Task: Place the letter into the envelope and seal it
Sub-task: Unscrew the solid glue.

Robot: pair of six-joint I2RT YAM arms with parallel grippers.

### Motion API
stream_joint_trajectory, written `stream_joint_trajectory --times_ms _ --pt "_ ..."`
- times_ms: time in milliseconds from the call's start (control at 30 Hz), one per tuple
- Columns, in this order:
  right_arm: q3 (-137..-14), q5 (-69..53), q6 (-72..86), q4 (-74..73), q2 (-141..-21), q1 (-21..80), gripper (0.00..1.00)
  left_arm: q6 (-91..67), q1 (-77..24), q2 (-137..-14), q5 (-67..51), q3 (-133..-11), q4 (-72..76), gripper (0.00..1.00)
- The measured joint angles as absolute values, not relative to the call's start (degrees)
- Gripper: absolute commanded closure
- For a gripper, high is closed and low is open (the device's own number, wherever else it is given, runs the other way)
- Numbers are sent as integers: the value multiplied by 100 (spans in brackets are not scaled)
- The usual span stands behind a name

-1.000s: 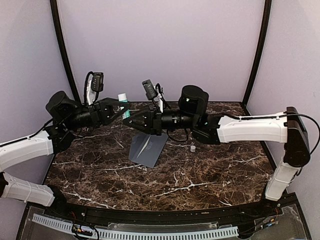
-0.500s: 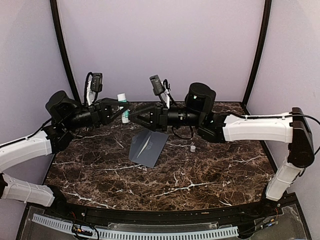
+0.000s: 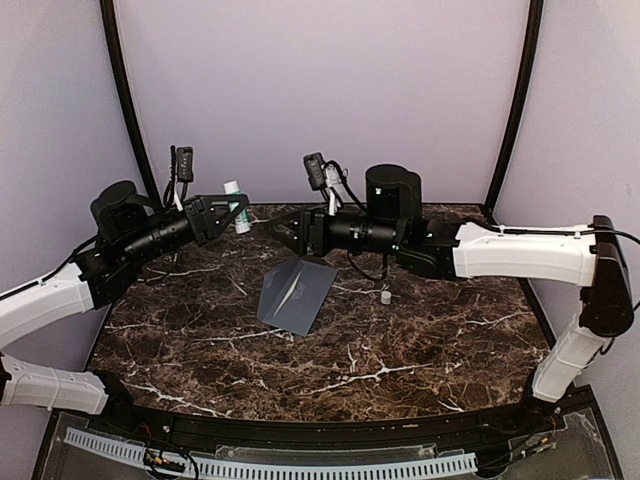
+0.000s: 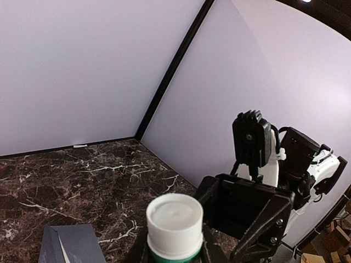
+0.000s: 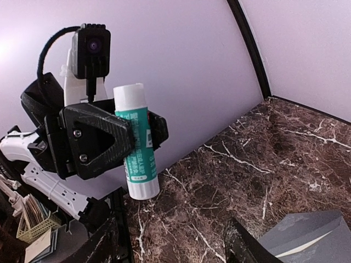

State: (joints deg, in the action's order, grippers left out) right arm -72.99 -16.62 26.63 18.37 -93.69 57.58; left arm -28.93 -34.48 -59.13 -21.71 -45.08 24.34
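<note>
While the left gripper (image 3: 228, 213) clasps a glue stick (image 3: 233, 190) and the right gripper (image 3: 285, 228) gapes empty, the envelope (image 3: 295, 297) lies lengthwise front-to-back.

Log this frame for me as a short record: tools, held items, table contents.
left tool: shut on glue stick, raised above table
right tool: open, empty, facing the glue stick
envelope: flat on table, below the tools, untouched
letter: no separate sheet visible
other: small white cylinder right of envelope
</note>
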Motion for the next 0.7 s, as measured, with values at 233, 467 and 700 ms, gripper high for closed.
stream_joint_trajectory --times_ms 233,467,700 --pt "-8036 -1081 2458 1138 -9867 6108 42 -2926 -3448 -5966 -1719 -4510 2300 100" --pt "-8722 -733 2359 598 -10416 6285 48 -3044 -3448 -6108 -1691 -4508 2303 100" --pt "-9133 -482 2252 263 -10707 6320 61 -3092 -3433 -6119 -1708 -4508 2305 100"
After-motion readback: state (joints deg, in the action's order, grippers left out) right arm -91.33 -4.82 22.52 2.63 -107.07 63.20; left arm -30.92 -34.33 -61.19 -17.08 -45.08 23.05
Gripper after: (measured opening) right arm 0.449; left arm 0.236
